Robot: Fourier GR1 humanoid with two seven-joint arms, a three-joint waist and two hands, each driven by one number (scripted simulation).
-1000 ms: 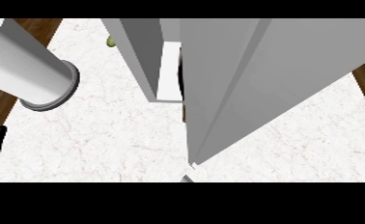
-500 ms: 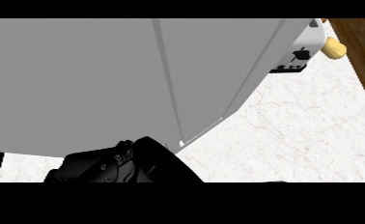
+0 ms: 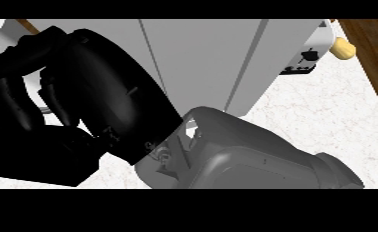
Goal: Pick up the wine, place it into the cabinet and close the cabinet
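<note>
Black hand fingers curled, against grey cabinet; toaster right

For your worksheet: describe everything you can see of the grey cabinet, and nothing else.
The cabinet is a plain light-grey box filling the upper middle, standing on the white speckled counter. Two thin vertical seams split its smooth face into panels. A black hand covers its left part; whether they touch is unclear.

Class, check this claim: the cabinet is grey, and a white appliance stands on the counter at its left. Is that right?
No. In the head view the white appliance stands at the right of the grey cabinet, not its left.
</note>
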